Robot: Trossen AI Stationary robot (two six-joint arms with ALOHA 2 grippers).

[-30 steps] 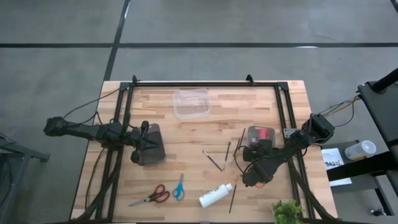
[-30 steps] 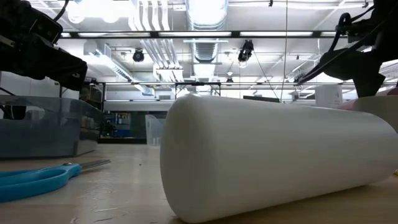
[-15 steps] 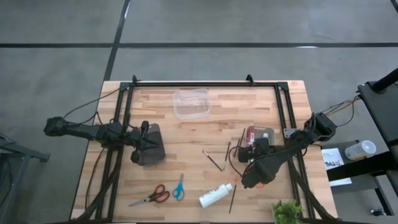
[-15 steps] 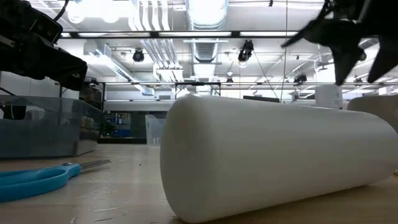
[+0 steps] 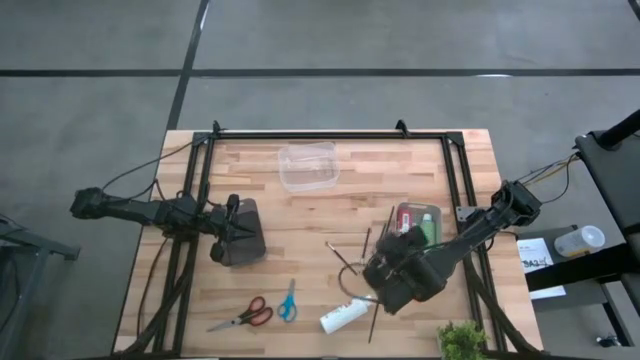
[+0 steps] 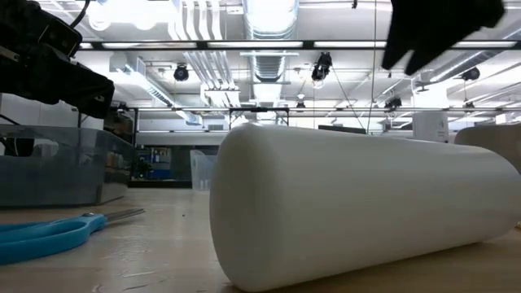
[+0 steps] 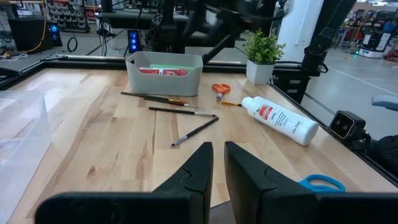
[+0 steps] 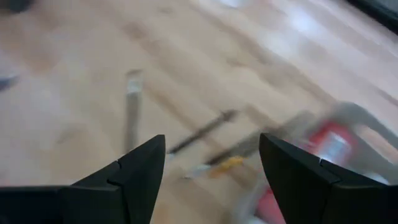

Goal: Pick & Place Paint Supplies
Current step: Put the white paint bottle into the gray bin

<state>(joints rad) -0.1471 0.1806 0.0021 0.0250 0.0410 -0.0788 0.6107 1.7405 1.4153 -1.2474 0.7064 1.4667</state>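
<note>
A white paint bottle (image 5: 345,314) lies on its side near the table's front edge and fills the low view (image 6: 366,203). Several thin brushes (image 5: 347,258) lie flat on the wood around it (image 7: 180,111). A grey bin (image 5: 418,222) holds a red and a green bottle (image 7: 163,70). My right gripper (image 5: 378,272) hangs open above the brushes, between the bin and the white bottle, with nothing between its fingers (image 8: 211,162). My left gripper (image 7: 217,165) waits at the table's left, its fingers nearly together and empty (image 5: 232,222).
A clear plastic container (image 5: 308,165) stands at the far middle. Red-handled scissors (image 5: 242,316) and blue scissors (image 5: 288,300) lie near the front edge. A small potted plant (image 5: 462,340) stands at the front right corner. Black frame rails run along both sides.
My right gripper has risen from over the grey bin and swung toward the table's near edge and left, over the brushes, turning as it went. It has stayed open. The bin's red and green bottles now show uncovered.
</note>
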